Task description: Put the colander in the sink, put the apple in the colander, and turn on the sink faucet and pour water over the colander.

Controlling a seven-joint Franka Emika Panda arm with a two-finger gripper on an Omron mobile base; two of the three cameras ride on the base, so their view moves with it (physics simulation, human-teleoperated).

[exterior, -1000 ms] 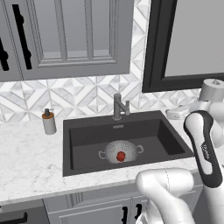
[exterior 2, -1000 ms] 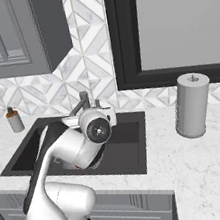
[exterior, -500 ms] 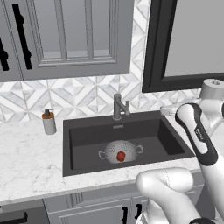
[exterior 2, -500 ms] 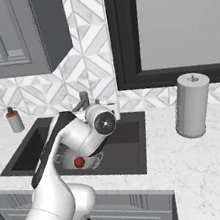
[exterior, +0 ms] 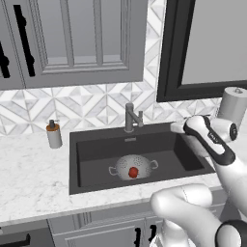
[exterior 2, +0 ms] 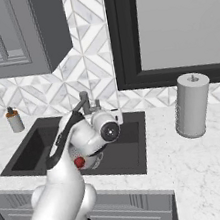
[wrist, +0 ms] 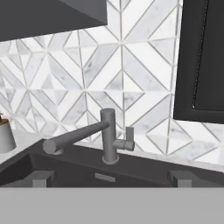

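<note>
The colander (exterior: 132, 168) sits on the floor of the dark sink (exterior: 96, 149), near the middle of the basin, and the red apple (exterior: 133, 171) lies inside it. From the right base view the colander (exterior 2: 91, 160) is partly hidden behind the arm, with the apple (exterior 2: 79, 161) showing red at its near edge. The sink faucet (wrist: 107, 139) stands upright on the dark back rim of the sink, its spout angled out over the basin and its small lever on the side of the post. The claw (wrist: 111, 178) is raised above the sink and faces the faucet, apart from it; its two dark fingertips stand far apart with nothing between them. A soap dispenser (exterior: 53, 135) stands on the desk left of the sink, and a paper towel roll (exterior 2: 192, 105) stands well to the right.
</note>
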